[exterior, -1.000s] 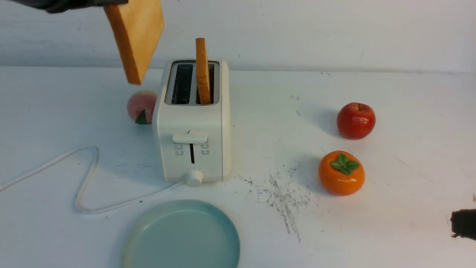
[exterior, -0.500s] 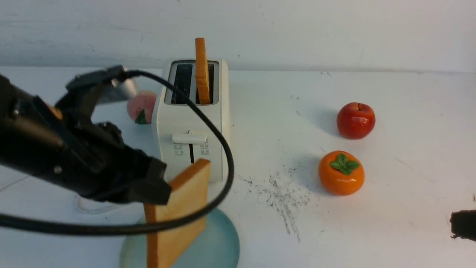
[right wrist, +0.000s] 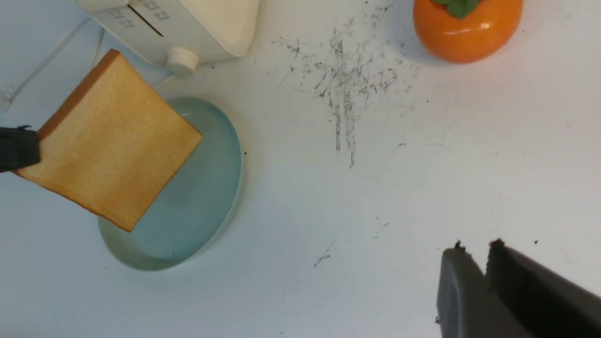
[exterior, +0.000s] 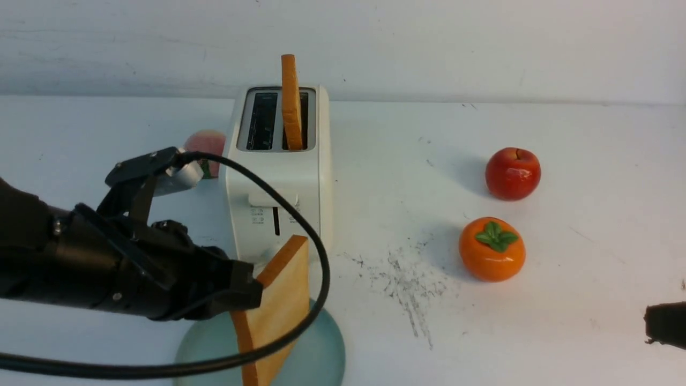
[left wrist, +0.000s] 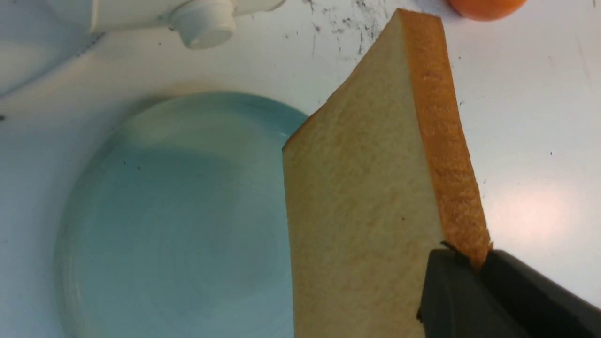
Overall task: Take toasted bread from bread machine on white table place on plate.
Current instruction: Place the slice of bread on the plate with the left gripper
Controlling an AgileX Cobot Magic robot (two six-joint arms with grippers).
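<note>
Left gripper (exterior: 251, 292) clamps narrowly on toast slice (exterior: 281, 300) at its crust corner, lower centre, above plate (exterior: 322, 351). Likely light, stiff, crumbly: pinch edges gently.

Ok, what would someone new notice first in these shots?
A golden toast slice hangs tilted over the blue-green plate at the front, pinched at one corner by the left arm's fingers. Behind it, a second slice stands up out of the white toaster; a red apple and an orange fruit sit to the right.

plate (exterior: 321, 348) before bread machine (exterior: 278, 177) | persimmon (exterior: 492, 249) right | apple (exterior: 513, 174) behind persimmon
</note>
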